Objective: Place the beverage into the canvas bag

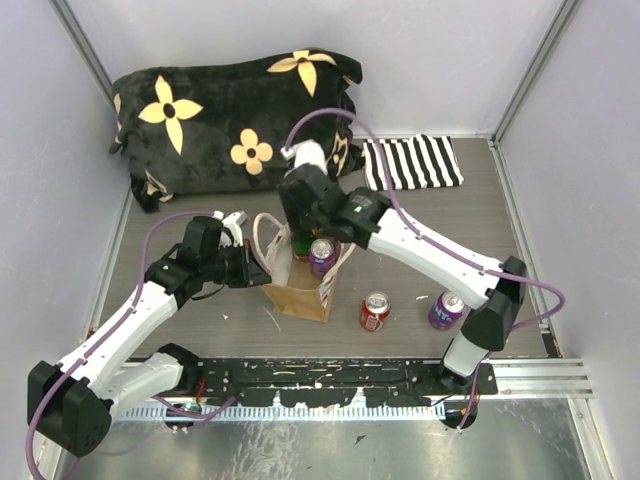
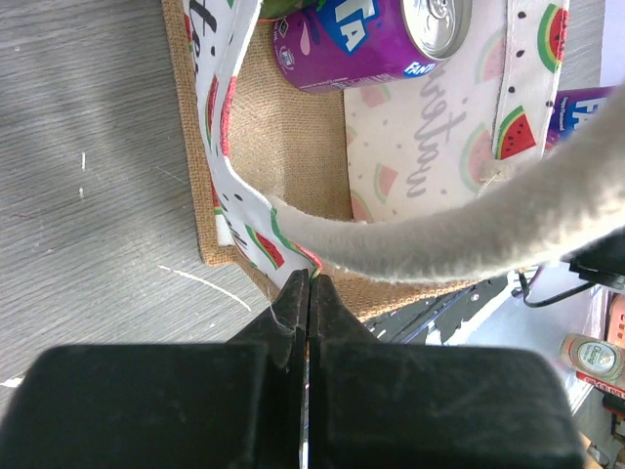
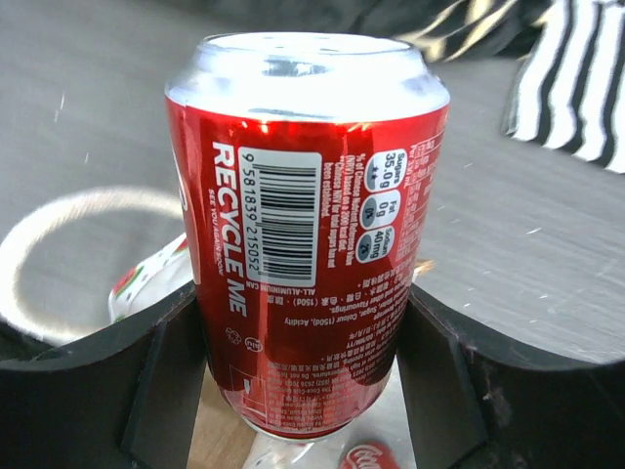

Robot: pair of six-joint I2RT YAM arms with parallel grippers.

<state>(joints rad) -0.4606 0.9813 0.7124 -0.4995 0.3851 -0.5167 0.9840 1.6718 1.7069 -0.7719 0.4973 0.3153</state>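
Right gripper (image 3: pixel 308 376) clamped on red can (image 3: pixel 308 195); can upright, long axis vertical, hanging over bag (image 1: pixel 298 298) mouth near far edge. Left gripper (image 2: pixel 308 293) pinched on bag rim. Purple can (image 2: pixel 371 39) inside; lowering straight down looks right.

The canvas bag (image 1: pixel 300 295) stands upright at centre, a purple can (image 1: pixel 322 256) at its mouth. At its left rim is the left gripper (image 1: pixel 262 272); over the opening, the right gripper (image 1: pixel 300 238). To its right stand a red can (image 1: pixel 375 311) and a second purple can (image 1: pixel 446 311).
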